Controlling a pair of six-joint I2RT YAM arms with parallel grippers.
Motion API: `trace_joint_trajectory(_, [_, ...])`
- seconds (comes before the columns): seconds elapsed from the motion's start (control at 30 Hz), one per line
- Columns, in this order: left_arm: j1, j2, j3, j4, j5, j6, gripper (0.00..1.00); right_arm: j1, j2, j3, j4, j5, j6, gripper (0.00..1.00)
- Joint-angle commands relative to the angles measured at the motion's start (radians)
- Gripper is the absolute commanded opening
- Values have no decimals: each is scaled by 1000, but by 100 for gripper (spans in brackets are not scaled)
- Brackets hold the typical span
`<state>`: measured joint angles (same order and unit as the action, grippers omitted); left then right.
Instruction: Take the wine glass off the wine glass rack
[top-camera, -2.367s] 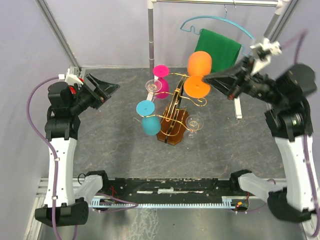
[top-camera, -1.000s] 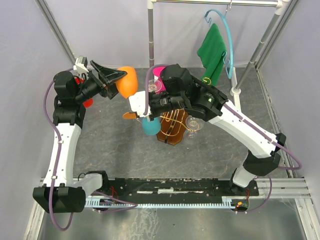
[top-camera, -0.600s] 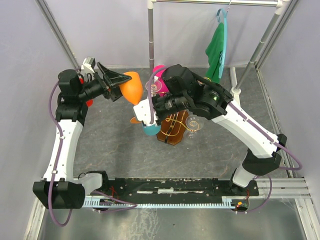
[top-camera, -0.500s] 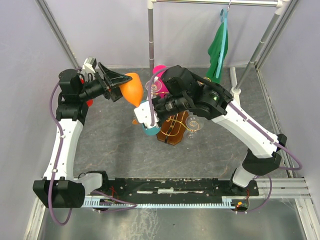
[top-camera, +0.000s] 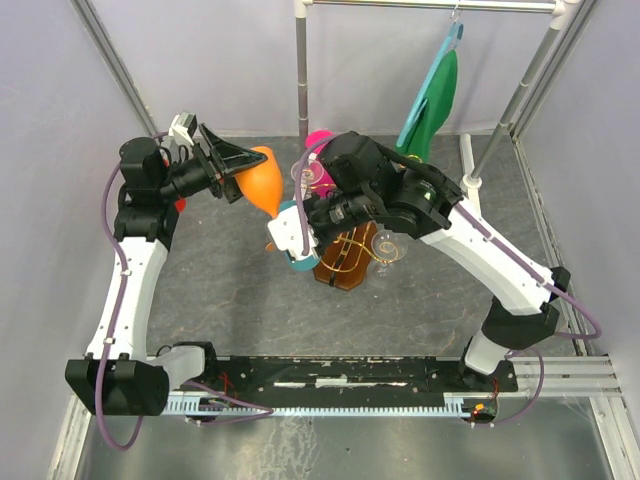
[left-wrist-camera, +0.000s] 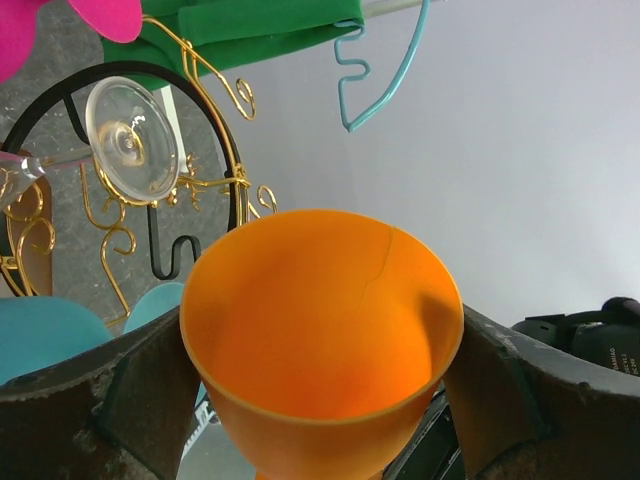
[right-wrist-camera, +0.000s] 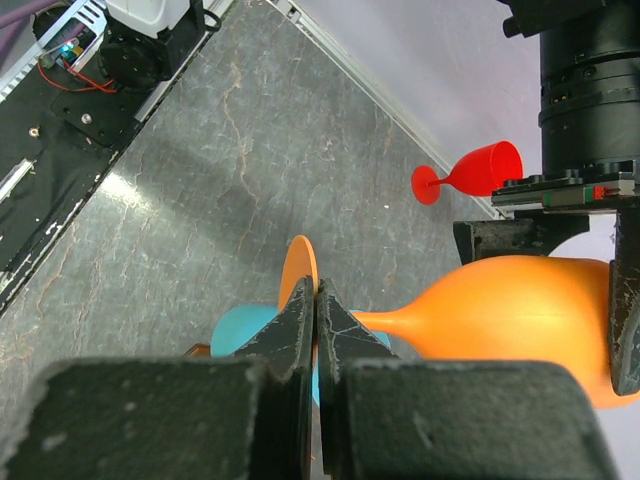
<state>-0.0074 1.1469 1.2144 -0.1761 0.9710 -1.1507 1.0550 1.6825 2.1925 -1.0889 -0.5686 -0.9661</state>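
Note:
An orange wine glass (top-camera: 262, 178) lies sideways in the air, left of the wine glass rack (top-camera: 345, 270) and off its gold wire arms (left-wrist-camera: 230, 180). My right gripper (right-wrist-camera: 316, 285) is shut on the rim of the glass's flat orange foot (right-wrist-camera: 298, 265). My left gripper (left-wrist-camera: 322, 330) is spread wide, a finger close on each side of the orange bowl (left-wrist-camera: 300, 300); no gap shows. On the rack hang a pink glass (top-camera: 322, 150), a teal glass (top-camera: 298, 262) and a clear glass (top-camera: 385, 243).
A red glass (right-wrist-camera: 470, 172) stands on the table by the left arm. A green cloth on a teal hanger (top-camera: 430, 100) hangs from the grey rail at the back, near its upright post (top-camera: 300, 70). Walls close in left and right.
The orange glass has slid deeper between my left fingers, which have spread a little wider. The right gripper keeps its hold on the foot. The hanger with the cloth has swung.

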Motion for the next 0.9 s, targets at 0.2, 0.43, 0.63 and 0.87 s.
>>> trace_joint_trajectory(0.2, [-16, -17, 17, 14, 37, 53, 81, 10, -5, 0, 106, 2, 1, 1])
trace_joint_trajectory(0.43, [2, 21, 145, -125, 0, 213, 72, 10, -125, -223, 385, 123, 125, 80])
trace_joint_trajectory(0.63, [109, 78, 285, -157, -18, 280, 76, 8, -322, -428, 558, 242, 161, 99])
trace_joint_trajectory(0.87, [207, 184, 474, -232, -215, 421, 79, 9, -536, -633, 663, 329, 220, 99])
